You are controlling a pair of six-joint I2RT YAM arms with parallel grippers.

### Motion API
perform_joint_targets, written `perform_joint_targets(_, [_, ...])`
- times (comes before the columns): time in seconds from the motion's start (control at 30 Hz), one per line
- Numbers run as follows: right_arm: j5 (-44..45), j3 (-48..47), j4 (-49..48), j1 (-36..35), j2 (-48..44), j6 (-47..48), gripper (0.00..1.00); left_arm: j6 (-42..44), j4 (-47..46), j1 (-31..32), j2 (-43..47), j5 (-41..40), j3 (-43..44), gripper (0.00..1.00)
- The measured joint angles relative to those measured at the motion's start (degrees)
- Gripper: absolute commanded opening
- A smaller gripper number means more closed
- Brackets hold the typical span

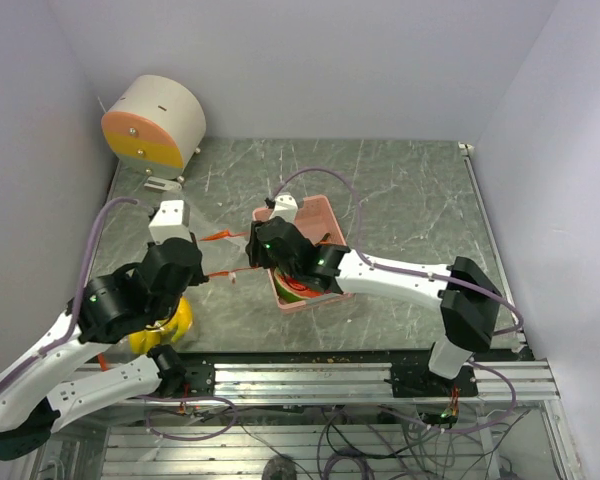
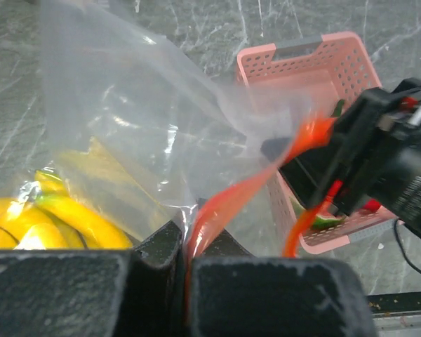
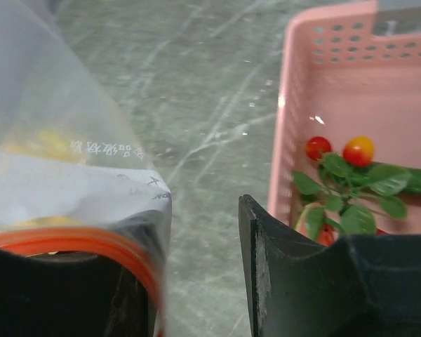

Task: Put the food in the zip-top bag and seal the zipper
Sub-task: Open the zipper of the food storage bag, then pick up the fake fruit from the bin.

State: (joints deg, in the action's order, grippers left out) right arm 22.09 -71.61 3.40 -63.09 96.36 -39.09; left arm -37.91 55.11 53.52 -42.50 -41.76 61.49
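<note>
Two grippers meet the zip-top bag at its mouth. Farthest left, yellow bananas lie inside the clear plastic, low and just beside the left gripper. That gripper's fingers are pressed together, pinching the zipper between them. In the left wrist view the orange-red strip rises out of the pinch, and the bag's film stands up behind and to the left of it.

From there the strip runs rightward, curving up toward the right gripper. That gripper's fingers are spread, with bare green marbled table showing in the gap. In the right wrist view the strip and the bag's printed film drape over the left-hand finger, while the other finger stands apart from the bag and touches none of it. Whether the covered finger sits inside the mouth cannot be told.

Right of the gripper, just beside the free finger, stands the pink tray, holding small red tomatoes and green leaves.
</note>
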Motion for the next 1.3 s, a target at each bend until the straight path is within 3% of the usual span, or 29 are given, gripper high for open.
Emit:
perform_joint_targets(0.17, [5.8,-3.4,5.0,-1.2,3.9,-2.1,0.42,-0.8,5.5,0.1,0.5,0.0,3.7,0.07])
perform_joint_targets(0.4, [3.7,-3.0,5.1,-1.4,4.5,0.7,0.50,-1.7,7.5,0.1,-0.5,0.6,3.6,0.07])
perform_joint_targets(0.43, [2.4,-2.4,4.2,-1.3,4.2,2.0,0.58,-1.8,7.3,0.1,-0.8,0.7,3.4,0.07])
perform_joint_targets(0.5, [-1.0,0.4,2.5,-0.9,2.2,5.7,0.86,-1.7,6.2,0.1,-1.6,0.6,2.1,0.07])
perform_joint_targets(0.57, [-3.3,2.6,1.9,-0.5,-0.3,7.9,0.99,-1.9,5.2,0.1,-3.2,0.7,0.5,0.07])
perform_joint_targets(0.87, [-7.6,9.8,-1.0,-0.3,-16.4,14.0,1.00,-4.1,0.5,0.1,-10.8,0.5,-8.7,0.07])
perform_joint_targets(1.13, [-7.3,13.3,0.4,0.1,-24.9,14.9,0.97,-7.3,1.7,0.1,-10.8,-1.4,-8.8,0.07])
perform_joint_targets(1.3, [-8.2,14.6,2.3,8.3,-26.1,12.6,0.93,-9.4,5.0,0.1,-10.2,-3.4,-6.2,0.07])
